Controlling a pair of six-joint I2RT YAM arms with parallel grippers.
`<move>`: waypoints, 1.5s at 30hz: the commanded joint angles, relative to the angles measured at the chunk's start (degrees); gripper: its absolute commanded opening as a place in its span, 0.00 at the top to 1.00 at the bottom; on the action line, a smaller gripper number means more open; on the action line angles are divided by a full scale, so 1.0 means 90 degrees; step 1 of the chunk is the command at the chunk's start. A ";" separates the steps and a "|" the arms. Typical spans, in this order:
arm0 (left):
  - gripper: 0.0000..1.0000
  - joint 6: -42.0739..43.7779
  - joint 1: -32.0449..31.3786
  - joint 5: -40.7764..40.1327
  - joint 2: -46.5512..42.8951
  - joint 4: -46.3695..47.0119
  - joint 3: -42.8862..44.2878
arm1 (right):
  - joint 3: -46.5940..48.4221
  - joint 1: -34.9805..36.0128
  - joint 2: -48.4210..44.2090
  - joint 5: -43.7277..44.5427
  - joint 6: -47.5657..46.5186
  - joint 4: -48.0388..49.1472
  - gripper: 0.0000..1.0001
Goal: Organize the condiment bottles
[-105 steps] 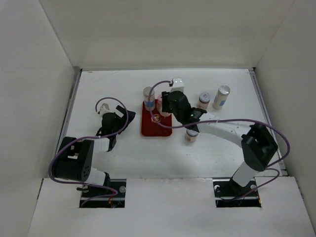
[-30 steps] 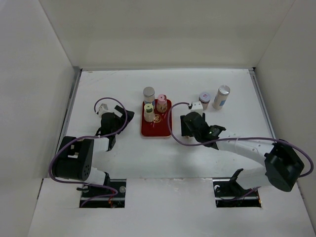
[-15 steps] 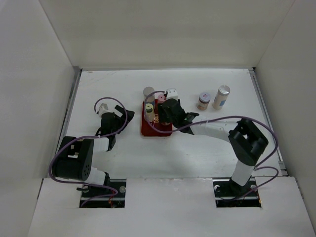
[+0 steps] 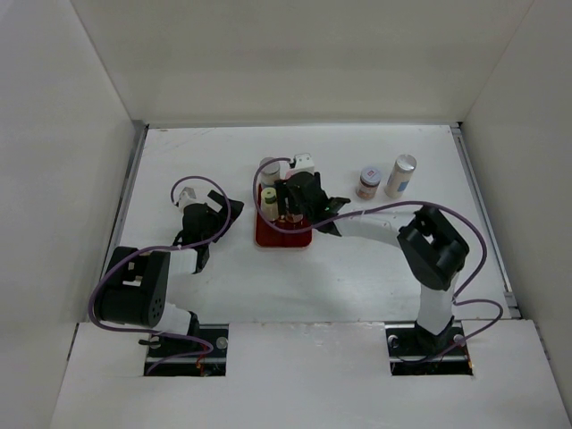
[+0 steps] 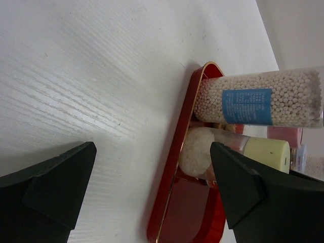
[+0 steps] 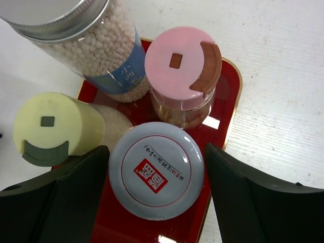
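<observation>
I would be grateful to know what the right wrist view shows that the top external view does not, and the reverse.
Only the right wrist view: a grey-lidded jar with a red printed mark, standing on the tray between the right gripper fingers; whether they touch it is unclear.
Only the top external view: a short jar and a tall silver-lidded jar standing on the table, right of the tray.
Both: the red tray, the yellow-green-lidded jar and the tall jar of white beads.
</observation>
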 commanded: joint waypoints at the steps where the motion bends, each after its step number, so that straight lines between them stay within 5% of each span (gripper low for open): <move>1: 0.00 -0.0046 0.0048 0.0078 0.0014 0.0323 -0.0018 | 0.0142 -0.0057 -0.0578 0.0076 -0.0056 0.0336 0.17; 7: 0.00 -0.0056 0.0048 0.0088 0.0014 0.0323 -0.0018 | -0.0805 -0.0349 -0.1984 0.0115 -0.0066 0.0209 0.17; 11: 0.00 -0.0056 0.0018 0.0088 0.0033 0.0342 -0.0008 | -0.1196 -0.1236 -0.2435 0.0650 0.0041 0.0150 0.16; 17: 0.00 -0.0066 0.0018 0.0088 0.0033 0.0372 -0.0028 | -0.0797 -0.2253 -0.1841 0.0878 0.0061 -0.0338 0.05; 32: 0.00 -0.0076 0.0028 0.0117 0.0101 0.0391 -0.0008 | -0.0221 -0.2889 -0.0669 0.0682 0.0315 -0.0319 0.05; 39: 0.00 -0.0086 0.0067 0.0156 0.0102 0.0391 -0.0008 | -0.0025 -0.3006 -0.0287 0.0428 0.0490 -0.0309 0.22; 45: 0.00 -0.0095 0.0057 0.0166 0.0102 0.0391 -0.0008 | -0.0560 -0.2851 -0.0958 0.0457 0.0618 -0.0037 0.50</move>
